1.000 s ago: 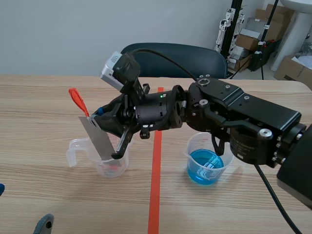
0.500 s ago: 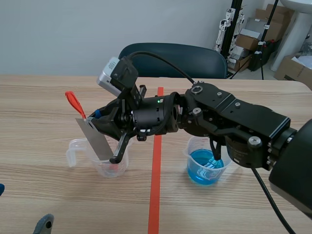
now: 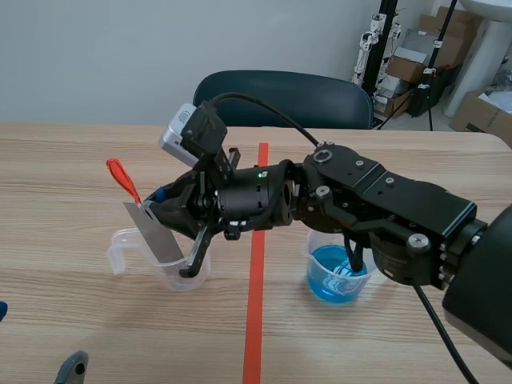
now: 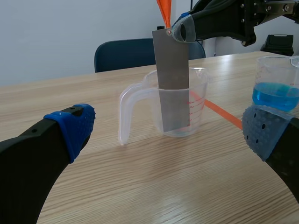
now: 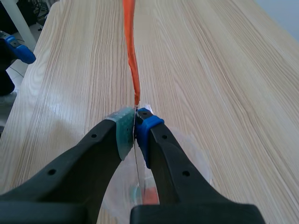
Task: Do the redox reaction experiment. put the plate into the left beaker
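Pale wall (image 3: 96, 56), dark chair (image 3: 336, 102), cardboard boxes (image 3: 410, 69)

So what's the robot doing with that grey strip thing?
The right gripper is shut on the top of a grey plate with an orange tag. The plate's lower end is dipped inside the clear left beaker. The left gripper is open and holds nothing. A second beaker with blue liquid stands across the orange tape line.

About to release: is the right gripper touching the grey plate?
Touching. In the right wrist view the right gripper pinches the plate by its top edge between both pads, with no gap.
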Motion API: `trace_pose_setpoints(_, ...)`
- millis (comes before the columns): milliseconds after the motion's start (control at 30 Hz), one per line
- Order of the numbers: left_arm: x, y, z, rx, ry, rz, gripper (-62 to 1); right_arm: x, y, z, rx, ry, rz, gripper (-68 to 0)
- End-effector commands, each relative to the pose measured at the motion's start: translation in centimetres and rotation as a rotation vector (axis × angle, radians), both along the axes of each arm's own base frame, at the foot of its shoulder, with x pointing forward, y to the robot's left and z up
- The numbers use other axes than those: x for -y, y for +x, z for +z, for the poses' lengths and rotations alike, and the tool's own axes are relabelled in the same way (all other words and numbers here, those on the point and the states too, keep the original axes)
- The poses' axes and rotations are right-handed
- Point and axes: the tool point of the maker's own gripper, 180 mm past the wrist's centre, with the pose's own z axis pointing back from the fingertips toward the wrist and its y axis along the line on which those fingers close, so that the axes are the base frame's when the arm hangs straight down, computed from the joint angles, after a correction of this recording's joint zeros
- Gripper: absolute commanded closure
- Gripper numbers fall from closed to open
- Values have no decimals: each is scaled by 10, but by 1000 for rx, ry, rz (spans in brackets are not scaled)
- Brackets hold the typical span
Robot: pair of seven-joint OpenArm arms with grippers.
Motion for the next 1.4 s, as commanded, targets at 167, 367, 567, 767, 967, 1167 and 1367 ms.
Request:
trace_pose_setpoints(167,-1,2,7,28,-7,-5,-623,-3,6,16,22,41,-1,-6)
trace_pose_setpoints(367,-1,2,7,28,-7,-5,-623,-2,6,16,22,40,-2,-6)
trace_pose_setpoints(567,-1,3,0,-9,11,-3,-623,-1,6,15,22,38,-3,-6)
trace_pose_setpoints(767,-1,4,-1,-14,13,-2,-623,-1,6,16,22,39,-3,-6)
trace_pose_setpoints(967,-1,5,-1,-12,13,-2,-623,-1,6,16,22,39,-3,-6)
trace_pose_setpoints(1167,-1,5,-1,-12,13,-2,-623,-1,6,16,22,39,-3,-6)
trace_pose_setpoints(1367,-1,5,-1,-12,13,-2,-623,-1,6,16,22,39,-3,-6)
